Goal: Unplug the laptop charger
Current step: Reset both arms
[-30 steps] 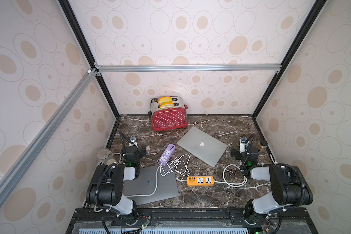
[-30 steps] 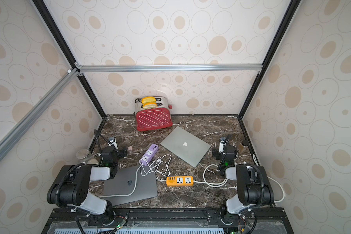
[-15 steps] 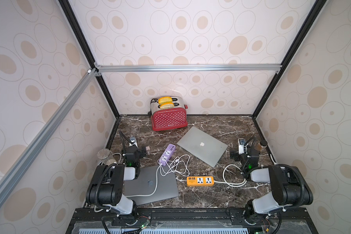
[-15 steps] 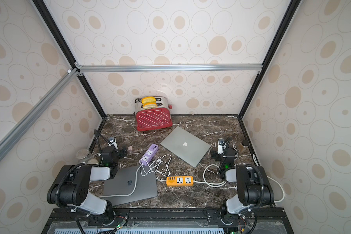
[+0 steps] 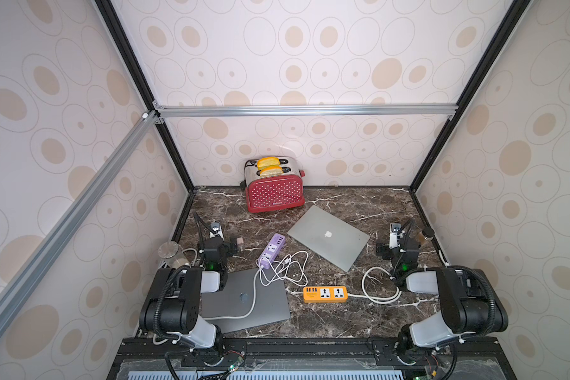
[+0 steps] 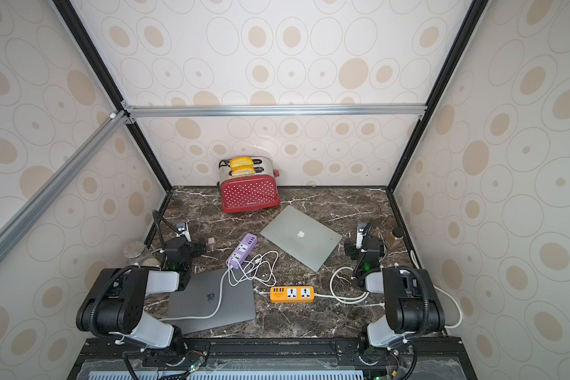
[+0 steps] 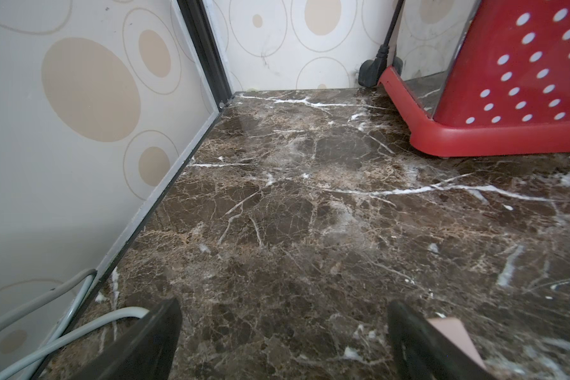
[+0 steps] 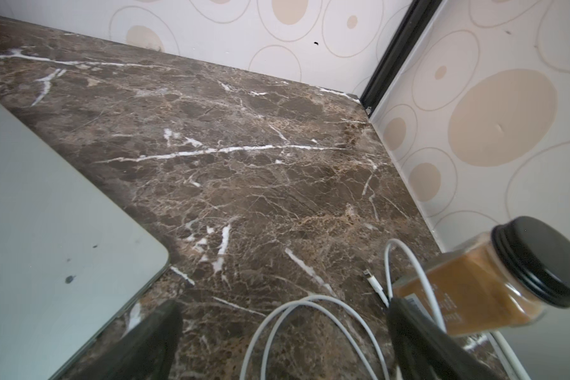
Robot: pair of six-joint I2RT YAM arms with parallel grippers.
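White charger cable (image 5: 252, 296) lies across the dark grey laptop (image 5: 270, 307), running to the purple power strip (image 5: 272, 250); left gripper (image 7: 282, 312) and right gripper (image 8: 283, 311) both stand jaws apart, empty.

— What encloses the space?
— Pale walls (image 5: 310, 49) patterned with beige ovals, black corner posts (image 5: 141, 82), and a silver rail (image 5: 303, 110) across the far wall.
— And the surface below?
— Dark brown marble (image 5: 359, 200), white-veined.

A white charger cable (image 5: 255, 289) trails across the closed dark grey laptop (image 5: 241, 307) toward a purple power strip (image 5: 272, 250) on the marble desk (image 5: 375, 204), near a silver laptop (image 5: 328, 241), orange power strip (image 5: 324, 293) and red toaster (image 5: 273, 194).
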